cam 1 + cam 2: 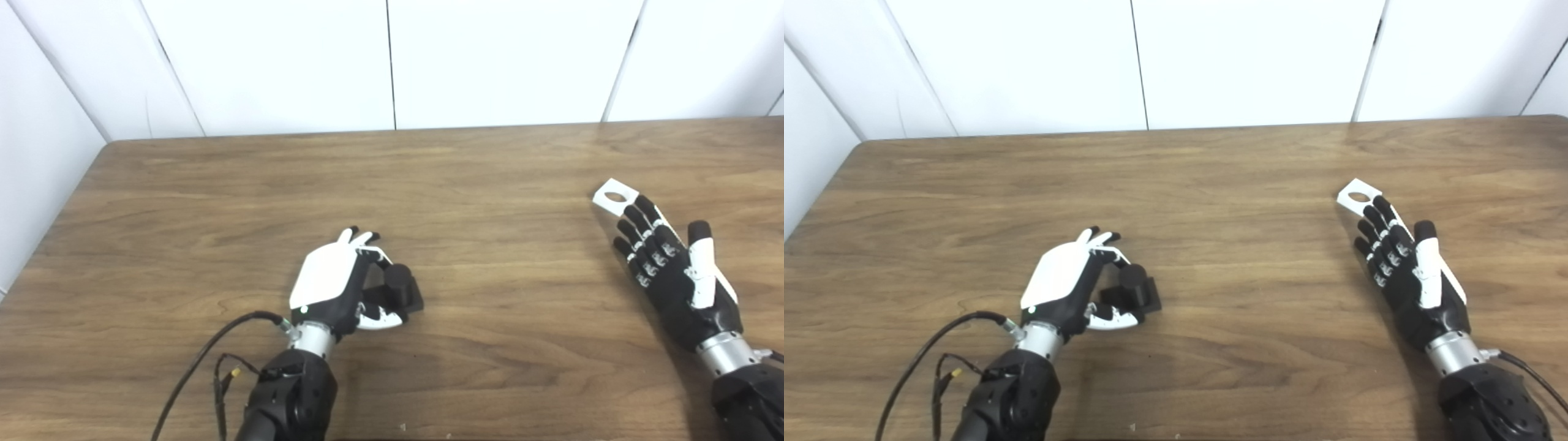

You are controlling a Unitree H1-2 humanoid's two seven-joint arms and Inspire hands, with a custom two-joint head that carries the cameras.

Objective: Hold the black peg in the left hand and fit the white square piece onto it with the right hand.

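The black peg (401, 286), a short cylinder on a square base, is held in my left hand near the front middle of the wooden table. My left hand (334, 282) is wrapped around it from the left. Its fingers curl onto the cylinder's top and its thumb lies against the base. The white square piece (614, 197), with a round hole, lies on the table at the right. My right hand (670, 269) is open there with its dark palm showing. Its straight fingertips (644, 203) overlap the piece's near edge and hide part of it. Nothing is clasped in that hand.
White wall panels (392, 61) rise behind the table's far edge and along the left side. A black cable (202, 358) loops on the table beside my left forearm. Bare wood lies between the two hands.
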